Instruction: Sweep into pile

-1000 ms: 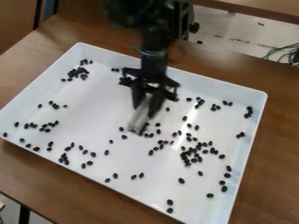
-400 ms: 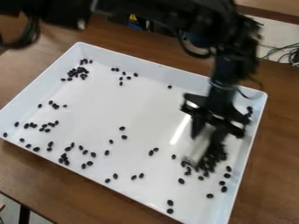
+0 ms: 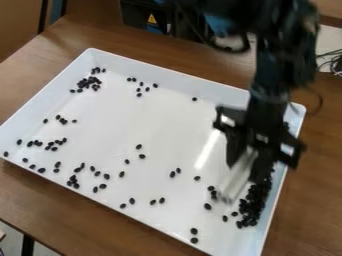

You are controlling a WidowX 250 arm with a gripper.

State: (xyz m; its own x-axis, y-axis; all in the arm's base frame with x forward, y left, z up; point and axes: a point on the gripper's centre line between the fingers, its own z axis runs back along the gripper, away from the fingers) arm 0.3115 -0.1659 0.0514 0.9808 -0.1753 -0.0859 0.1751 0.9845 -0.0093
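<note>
One black gripper (image 3: 244, 170) clamped on one pale sweeping tool (image 3: 234, 184), dozens of black beans (image 3: 251, 206), one white tray (image 3: 160, 125), one brown table (image 3: 40, 200)

The arm (image 3: 272, 75) is black with a blue patch (image 3: 219, 24) and a loopy black cable (image 3: 230, 50). The gripper (image 3: 246, 170) is black too.

The scene is moderately lit, the white tray (image 3: 153, 120) being left brightest, with a narrow streak of glare cast on its floor toward the right. The wooden table (image 3: 314, 200) is rendered in dimmer tones and is darkened by shadow along the tray's near-left edge. The black arm (image 3: 272, 75) is smeared by blur, as are the gripper (image 3: 243, 172) and the pale tool (image 3: 235, 179), and much detail is swallowed in its dark parts.
</note>
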